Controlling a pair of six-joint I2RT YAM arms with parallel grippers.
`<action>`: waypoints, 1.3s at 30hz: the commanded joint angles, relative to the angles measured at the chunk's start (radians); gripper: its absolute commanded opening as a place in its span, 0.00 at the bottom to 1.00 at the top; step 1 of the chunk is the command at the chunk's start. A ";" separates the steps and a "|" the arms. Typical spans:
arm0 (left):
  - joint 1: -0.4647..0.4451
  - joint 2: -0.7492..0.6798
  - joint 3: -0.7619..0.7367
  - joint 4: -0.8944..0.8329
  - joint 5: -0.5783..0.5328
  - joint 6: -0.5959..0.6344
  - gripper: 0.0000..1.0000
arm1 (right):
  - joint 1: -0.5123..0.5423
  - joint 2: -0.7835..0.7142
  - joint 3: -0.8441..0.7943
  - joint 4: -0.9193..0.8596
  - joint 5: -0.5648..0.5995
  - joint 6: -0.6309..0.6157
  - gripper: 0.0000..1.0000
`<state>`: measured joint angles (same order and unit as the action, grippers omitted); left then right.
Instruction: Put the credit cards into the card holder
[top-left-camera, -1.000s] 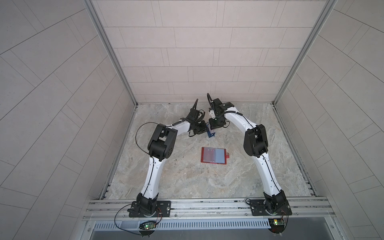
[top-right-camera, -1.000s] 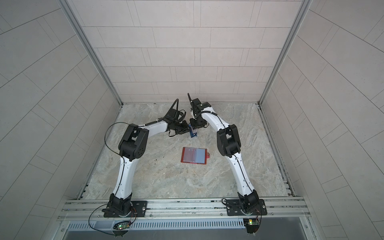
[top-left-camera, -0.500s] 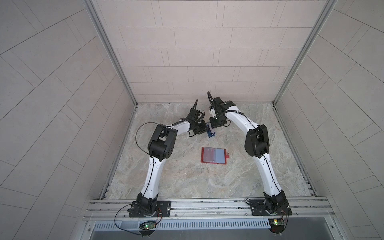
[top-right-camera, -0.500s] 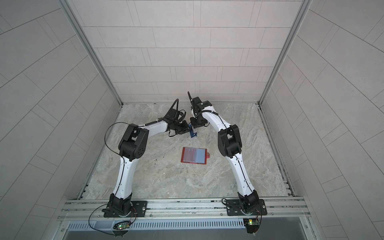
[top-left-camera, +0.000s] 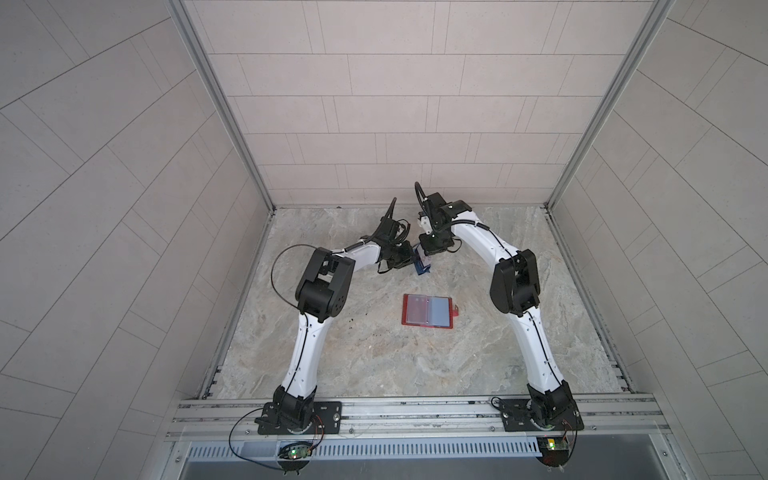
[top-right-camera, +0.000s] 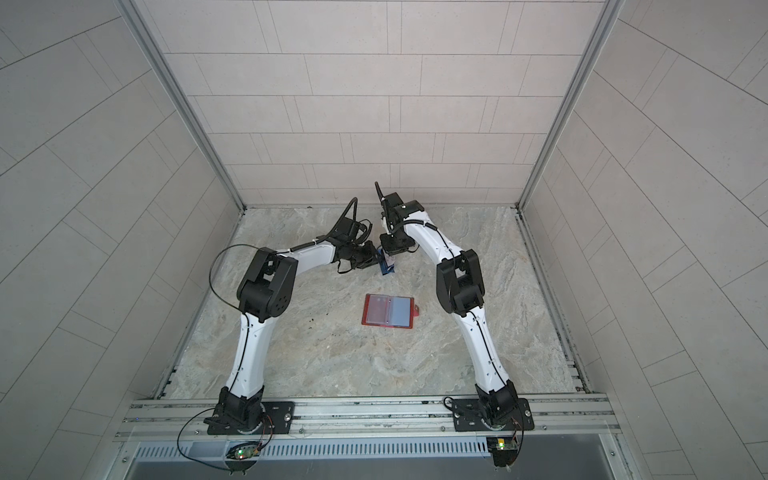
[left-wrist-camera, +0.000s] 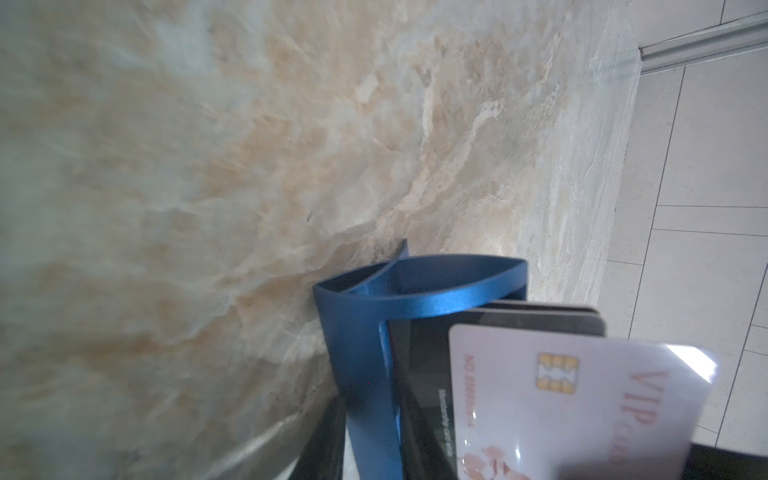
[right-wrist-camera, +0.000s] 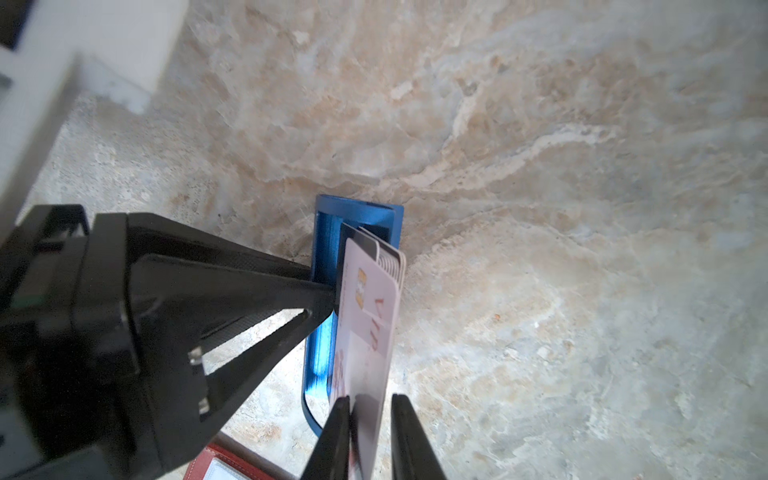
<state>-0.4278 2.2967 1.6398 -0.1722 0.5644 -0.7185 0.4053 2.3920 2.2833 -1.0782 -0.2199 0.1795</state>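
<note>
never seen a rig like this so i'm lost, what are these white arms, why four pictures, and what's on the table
These are two robot arms, the left arm and the right arm, mounted on a rail at the edge of a marble table. Two pictures look down from overhead and show nearly the same view. The other two come from a small camera on each arm's wrist, hence the close-ups. Lying open on the table is a red card holder with clear sleeves. Farther back, a small blue stand holds upright cards: dark ones and a pale VIP card. The right arm's jaws stand either side of the pale card, with a gap showing on one side. The left arm's jaws reach the stand's side; whether they grip it I can't tell.
</note>
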 joint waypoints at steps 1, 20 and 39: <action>-0.002 0.040 -0.018 -0.078 -0.021 0.019 0.27 | -0.001 -0.066 0.025 -0.038 0.022 -0.019 0.21; -0.003 0.046 -0.020 -0.075 -0.019 0.018 0.26 | -0.001 -0.050 0.025 -0.042 0.005 -0.019 0.15; -0.003 0.049 -0.024 -0.072 -0.019 0.017 0.26 | -0.008 0.019 0.031 0.005 -0.058 0.009 0.37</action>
<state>-0.4278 2.2967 1.6398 -0.1722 0.5648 -0.7170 0.4015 2.3802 2.2890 -1.0737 -0.2592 0.1844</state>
